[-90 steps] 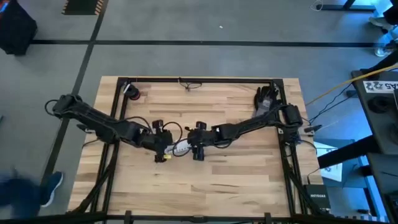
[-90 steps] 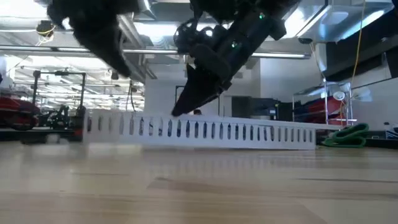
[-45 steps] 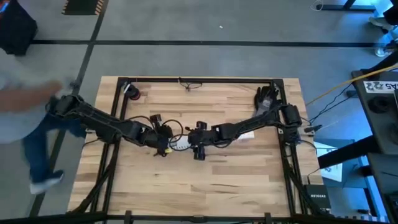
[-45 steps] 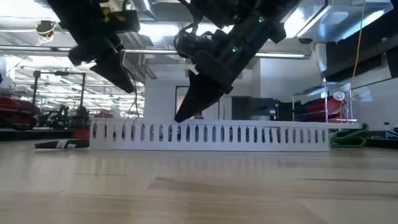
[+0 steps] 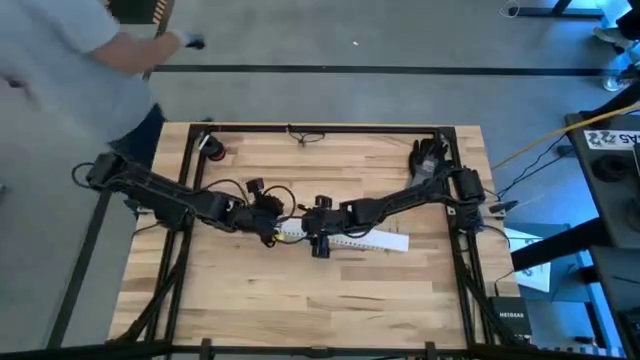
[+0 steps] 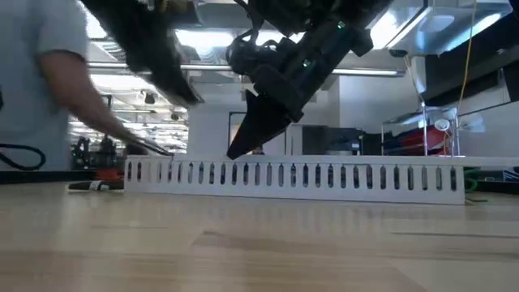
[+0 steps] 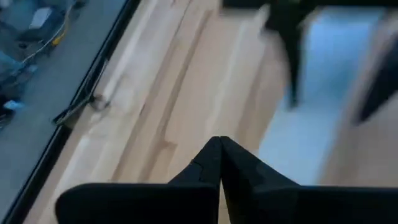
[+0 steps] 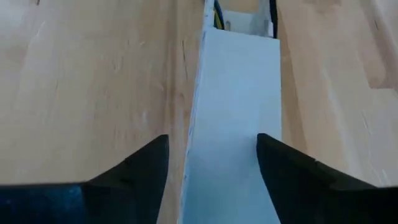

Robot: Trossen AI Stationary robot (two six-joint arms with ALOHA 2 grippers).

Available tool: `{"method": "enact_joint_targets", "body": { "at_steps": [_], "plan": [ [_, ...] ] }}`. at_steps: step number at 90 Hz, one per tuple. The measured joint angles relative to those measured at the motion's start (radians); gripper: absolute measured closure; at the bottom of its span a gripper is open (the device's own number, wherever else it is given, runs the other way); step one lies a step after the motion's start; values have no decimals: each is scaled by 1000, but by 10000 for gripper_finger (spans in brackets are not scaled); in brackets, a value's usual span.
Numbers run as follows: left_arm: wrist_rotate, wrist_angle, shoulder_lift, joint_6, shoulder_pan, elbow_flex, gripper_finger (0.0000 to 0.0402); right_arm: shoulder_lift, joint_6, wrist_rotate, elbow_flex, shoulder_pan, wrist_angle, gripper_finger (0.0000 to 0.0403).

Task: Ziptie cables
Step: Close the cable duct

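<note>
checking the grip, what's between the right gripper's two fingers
In the right wrist view the right gripper stands open astride the white slotted duct; its flat top fills the gap between both fingers.

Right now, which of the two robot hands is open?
The right hand: its dark fingers stand apart over the long white slotted plastic channel; the left hand has fingers pressed together.

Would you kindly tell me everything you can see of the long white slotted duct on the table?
The long white slotted plastic duct lies flat near the middle of the light wooden table. Its side wall shows a row of narrow upright slots. Its lid is plain and smooth. The right tool is open, a finger on either side of it; contact cannot be told. The left tool, shut, is by its left end.
</note>
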Motion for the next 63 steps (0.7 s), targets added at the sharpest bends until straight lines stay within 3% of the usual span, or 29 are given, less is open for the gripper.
{"method": "enact_joint_targets", "body": {
  "at_steps": [23, 38, 63],
  "plan": [
    [115, -96, -14, -148, 18, -9, 398, 3, 0, 0, 0, 0, 2, 169],
    [397, -111, -14, -232, 153, -10, 367, 19, 1, -4, 3, 0, 26, 169],
    [659, -117, 18, -111, 353, -10, 283, 22, 2, -9, 2, 0, 49, 169]
  ]
}}
